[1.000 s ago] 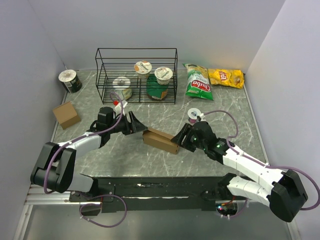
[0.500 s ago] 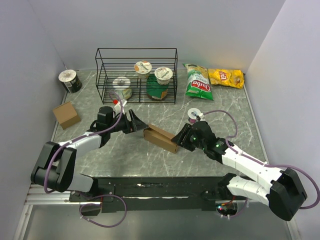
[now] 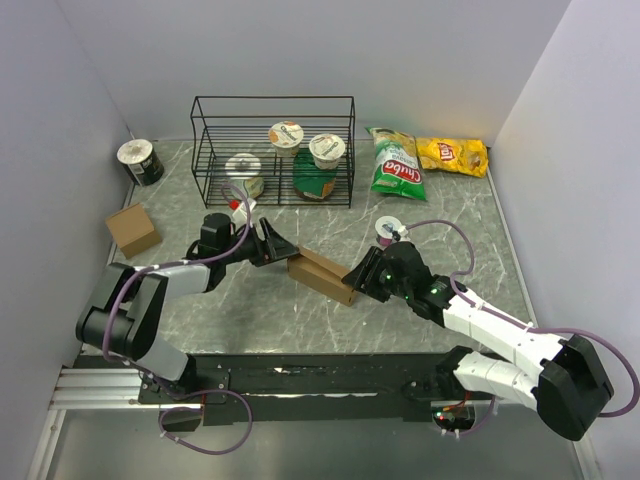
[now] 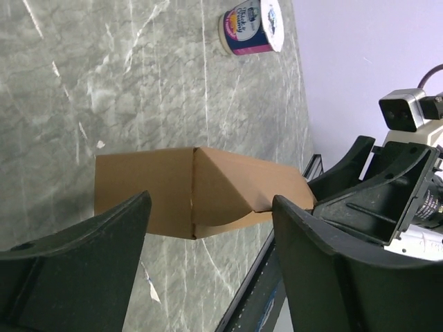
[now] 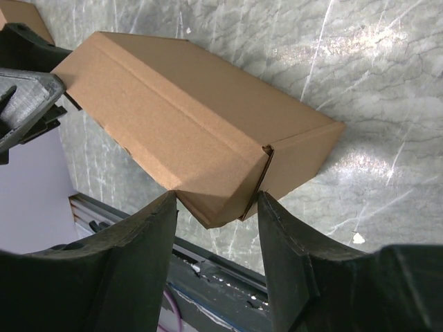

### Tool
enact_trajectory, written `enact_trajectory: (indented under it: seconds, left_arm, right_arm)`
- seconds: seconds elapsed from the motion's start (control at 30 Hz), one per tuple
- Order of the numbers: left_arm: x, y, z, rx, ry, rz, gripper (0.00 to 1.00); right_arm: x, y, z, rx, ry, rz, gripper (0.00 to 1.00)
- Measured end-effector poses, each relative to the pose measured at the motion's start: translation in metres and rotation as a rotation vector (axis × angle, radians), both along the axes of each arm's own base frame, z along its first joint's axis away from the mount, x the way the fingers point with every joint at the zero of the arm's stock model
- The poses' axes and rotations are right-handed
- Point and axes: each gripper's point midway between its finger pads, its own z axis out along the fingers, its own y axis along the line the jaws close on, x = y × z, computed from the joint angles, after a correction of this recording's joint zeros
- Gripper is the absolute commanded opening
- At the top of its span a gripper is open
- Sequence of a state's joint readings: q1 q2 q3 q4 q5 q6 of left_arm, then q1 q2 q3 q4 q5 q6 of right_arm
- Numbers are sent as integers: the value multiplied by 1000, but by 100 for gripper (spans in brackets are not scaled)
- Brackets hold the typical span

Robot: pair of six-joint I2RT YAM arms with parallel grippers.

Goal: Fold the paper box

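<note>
Left arm (image 3: 182, 270) and right arm (image 3: 482, 320) reach inward, jaws parted.

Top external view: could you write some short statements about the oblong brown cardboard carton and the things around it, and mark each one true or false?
1. The oblong brown cardboard carton lies on the grey marbled table between the left gripper and the right gripper. True.
2. The left gripper is shut. False: its fingers stand wide apart, facing the carton's end.
3. The small cube-like brown cardboard box stands inside the black wire rack. False: it stands on the table, left of the rack.
4. The small cup with purple print does not touch the carton. True.
</note>
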State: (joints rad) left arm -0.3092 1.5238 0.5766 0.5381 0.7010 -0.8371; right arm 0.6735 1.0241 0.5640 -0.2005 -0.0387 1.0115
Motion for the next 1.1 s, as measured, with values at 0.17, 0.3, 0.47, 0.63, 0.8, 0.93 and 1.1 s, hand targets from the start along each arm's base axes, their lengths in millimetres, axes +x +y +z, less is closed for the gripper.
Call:
enact_trajectory:
  seconds: [0.17, 0.3, 0.47, 0.63, 0.8, 0.93, 1.1]
  left_arm:
    - [1, -2, 3, -14, -18, -9, 65]
    - [2, -4, 4, -25, -27, -13, 57]
    - [2, -5, 3, -40, -41, -23, 52]
    - [2, -5, 2, -44, -52, -23, 45]
    - [1, -6, 1, -50, -64, -28, 40]
    - [1, -5, -1, -54, -75, -28, 33]
    - [-1, -4, -3, -56, -82, -27, 29]
  right_arm:
    - [0, 0, 0, -2, -1, 1, 55]
    - [0, 0, 0, -2, -1, 1, 55]
    - [0, -1, 0, -4, -3, -2, 55]
    - [0, -1, 0, -5, -2, -2, 55]
    - [0, -1, -1, -8, -3, -2, 55]
    - [0, -1, -1, -10, -2, -1, 55]
    - [1, -3, -2, -17, -1, -8, 54]
